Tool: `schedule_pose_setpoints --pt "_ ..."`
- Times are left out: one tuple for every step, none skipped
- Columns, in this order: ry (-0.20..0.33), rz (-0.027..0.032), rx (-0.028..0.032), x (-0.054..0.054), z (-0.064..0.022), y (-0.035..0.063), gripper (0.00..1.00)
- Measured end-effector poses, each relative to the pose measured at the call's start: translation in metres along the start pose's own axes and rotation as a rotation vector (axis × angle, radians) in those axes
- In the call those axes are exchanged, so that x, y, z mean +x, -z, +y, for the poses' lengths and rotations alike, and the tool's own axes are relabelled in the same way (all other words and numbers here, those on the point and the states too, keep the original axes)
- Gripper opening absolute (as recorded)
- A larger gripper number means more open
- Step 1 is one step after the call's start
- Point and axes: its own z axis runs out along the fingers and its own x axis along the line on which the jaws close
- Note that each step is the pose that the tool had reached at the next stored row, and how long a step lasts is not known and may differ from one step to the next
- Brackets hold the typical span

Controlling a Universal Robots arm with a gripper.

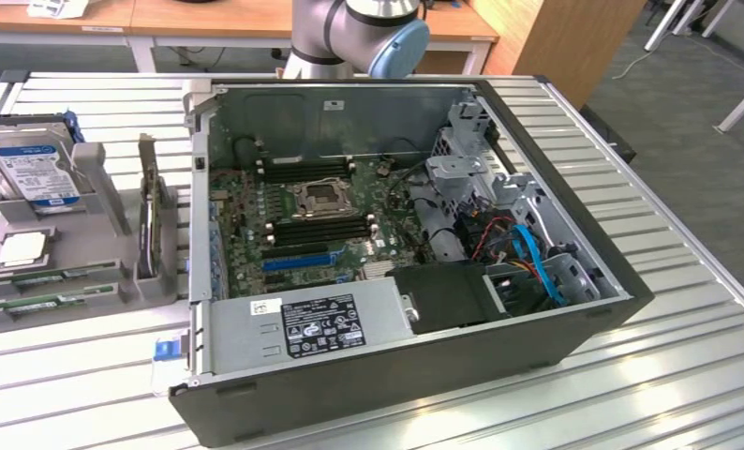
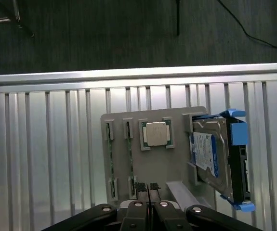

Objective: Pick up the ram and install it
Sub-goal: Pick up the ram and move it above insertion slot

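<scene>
Wrist view: the gripper [image 2: 147,188] hangs above the grey holder [image 2: 150,115], its fingers drawn together with nothing between them. The ram [image 2: 130,161] sits in a holder slot just beside the processor [image 2: 156,133]. A second stick [image 2: 111,161] lies parallel in the neighbouring slot, and the hard drive [image 2: 210,154] stands on the processor's other side. In the exterior view the holder rests on the slatted table [image 1: 672,309], to the exterior view's left of the open computer case [image 1: 385,394], whose black memory slots [image 1: 322,230] appear unfilled. The step in hand is judged to be the approach to the pick. Done well, the jaws would part just wider than the board, align across its thin edge at mid-length, and descend straight, clear of the second stick and the processor.
</scene>
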Motion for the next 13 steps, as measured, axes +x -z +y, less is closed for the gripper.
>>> schedule_pose_setpoints --pt "0.005 0.0002 -0.0001 0.0 0.0 0.0 0.14" --pt "0.012 0.0005 -0.0002 0.0 0.0 0.0 0.14" --pt "0.02 0.0009 -0.0004 0.0 0.0 0.0 0.14" --pt "0.028 0.0013 -0.0006 0.0 0.0 0.0 0.14" --pt "0.035 0.0015 -0.0008 0.0 0.0 0.0 0.14" --pt "0.037 0.0016 -0.0007 0.0 0.0 0.0 0.14" --pt "0.037 0.0017 -0.0008 0.0 0.0 0.0 0.14" --pt "0.037 0.0017 -0.0008 0.0 0.0 0.0 0.14" --pt "0.037 0.0017 -0.0008 0.0 0.0 0.0 0.14" --pt "0.037 0.0016 -0.0008 0.0 0.0 0.0 0.14" --pt "0.037 0.0016 -0.0008 0.0 0.0 0.0 0.14" --pt "0.037 0.0017 -0.0008 0.0 0.0 0.0 0.14" --pt "0.037 0.0017 -0.0008 0.0 0.0 0.0 0.14"
